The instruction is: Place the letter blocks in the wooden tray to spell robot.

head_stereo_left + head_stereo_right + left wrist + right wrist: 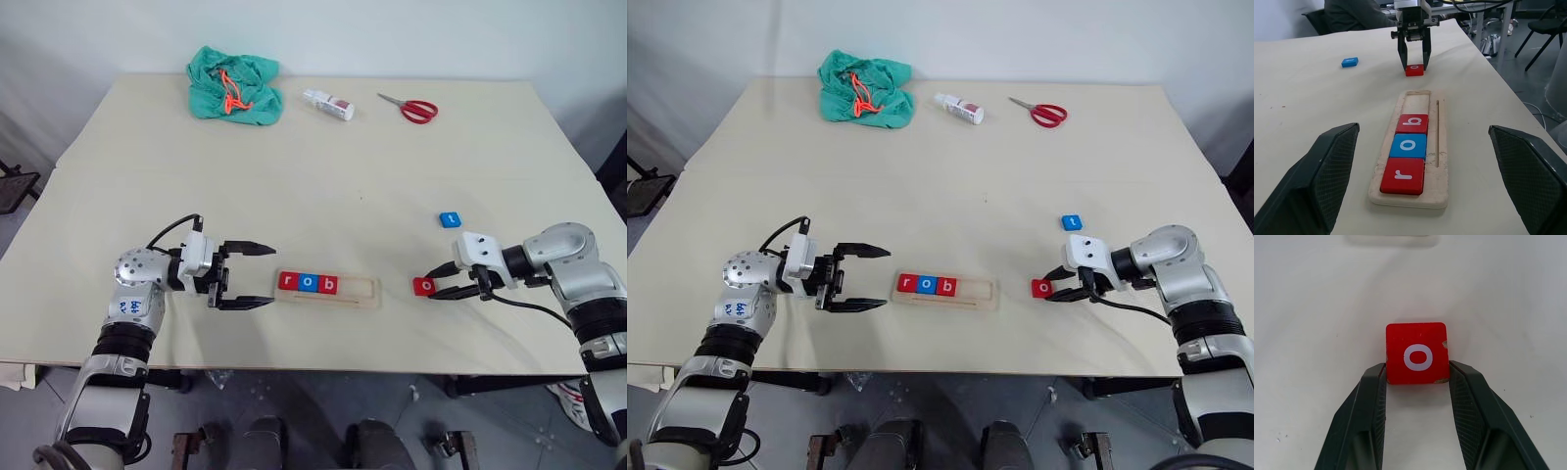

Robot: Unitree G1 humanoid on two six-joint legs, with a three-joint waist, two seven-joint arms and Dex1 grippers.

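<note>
- Black fingers of the right gripper point(1418, 374) pressed on both sides of the red o block point(1417, 352), which lay flat on the worktop point(343, 176) just to the right of the wooden tray point(362, 291)
- Blue t block point(450, 219) lay loose on the worktop a little beyond the right gripper, apart from it
- Pale wooden tray lay near the front edge between the two arms, holding a red r block point(1403, 175), a blue o block point(1408, 145) and a red b block point(1412, 123) touching in a row at its left end; its right part was bare
- Left gripper point(247, 276) hung level just left of the tray, its jaws spread wide and holding nothing
- Along the far edge lay a green cloth bag point(235, 85), a small white bottle point(328, 104) and red-handled scissors point(411, 107)
</note>
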